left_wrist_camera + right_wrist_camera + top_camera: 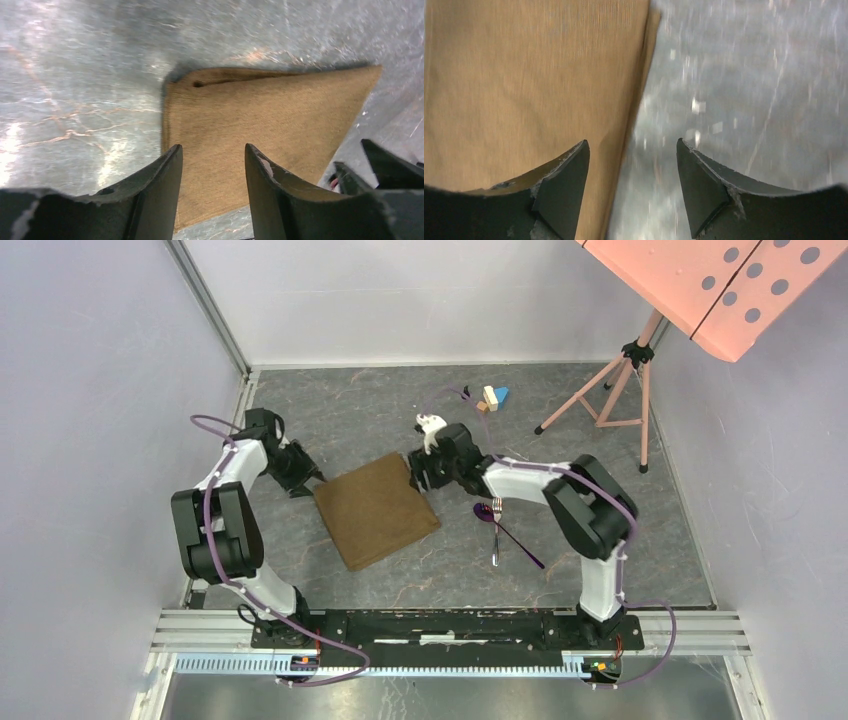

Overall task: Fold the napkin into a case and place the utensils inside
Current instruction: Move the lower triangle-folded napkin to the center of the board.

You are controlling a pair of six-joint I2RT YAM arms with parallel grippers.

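Note:
The brown napkin lies flat on the table, folded into a slanted rectangle with layered edges. My left gripper is at its far left corner, open, with cloth showing below the gap and nothing pinched. At the napkin's far right corner my right gripper stands open. One of its fingers is over the cloth, the other over bare table. The purple spoon and the silver fork lie crossed on the table right of the napkin.
Small coloured toy blocks sit at the back of the table. A pink tripod stand with a pink perforated board is at the back right. Walls enclose the grey marbled table on three sides.

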